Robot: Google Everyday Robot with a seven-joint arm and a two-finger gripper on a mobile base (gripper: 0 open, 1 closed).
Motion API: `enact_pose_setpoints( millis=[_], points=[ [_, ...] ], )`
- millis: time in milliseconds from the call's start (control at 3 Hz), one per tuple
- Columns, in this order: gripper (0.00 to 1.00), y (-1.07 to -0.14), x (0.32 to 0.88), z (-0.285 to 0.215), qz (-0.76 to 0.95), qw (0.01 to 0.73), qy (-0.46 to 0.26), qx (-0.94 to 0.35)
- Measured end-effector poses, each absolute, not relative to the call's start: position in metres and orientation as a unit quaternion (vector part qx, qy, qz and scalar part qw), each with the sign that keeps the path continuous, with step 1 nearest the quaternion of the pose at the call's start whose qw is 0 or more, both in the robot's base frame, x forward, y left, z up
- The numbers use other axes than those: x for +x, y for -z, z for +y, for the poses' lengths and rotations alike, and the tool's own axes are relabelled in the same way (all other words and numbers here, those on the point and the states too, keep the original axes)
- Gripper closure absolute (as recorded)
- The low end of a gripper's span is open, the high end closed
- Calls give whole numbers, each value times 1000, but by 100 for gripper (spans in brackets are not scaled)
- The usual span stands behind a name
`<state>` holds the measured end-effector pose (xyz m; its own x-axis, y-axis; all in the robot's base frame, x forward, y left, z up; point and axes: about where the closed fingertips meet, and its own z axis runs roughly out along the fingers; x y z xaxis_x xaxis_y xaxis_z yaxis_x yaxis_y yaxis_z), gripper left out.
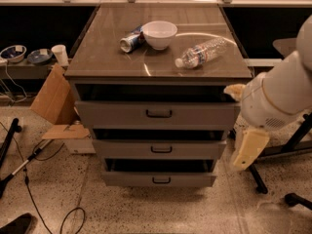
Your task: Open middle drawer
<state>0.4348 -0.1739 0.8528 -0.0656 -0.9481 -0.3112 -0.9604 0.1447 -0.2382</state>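
On the cabinet top [107,62] stands a white bowl [159,33]. A drinks can [130,40] lies on its side touching the bowl's left edge. A clear plastic bottle [201,52] lies on its side to the right, cap toward the front. On a low shelf at the left sit two small dishes [13,52] and a white cup [60,55].

All three grey drawers stand a little way out, each with a dark gap above its front, and I can't see what any of them holds. The middle drawer [158,149] is the second one down, with its small dark bar handle at the centre of the front.

The white arm [280,94] reaches in from the right and bends down beside the cabinet's right front corner. The cream-coloured gripper [247,147] hangs higher than the middle drawer, just off its right end and not on the handle. The gripper stands fully open.
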Motion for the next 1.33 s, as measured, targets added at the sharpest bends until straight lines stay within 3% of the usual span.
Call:
enact_pose_setpoints(
  millis=[1000,1333],
  points=[
    [0,-673,438,-160,731,256,-95,-625],
    [0,-673,438,-160,731,256,-95,-625]
  ],
)
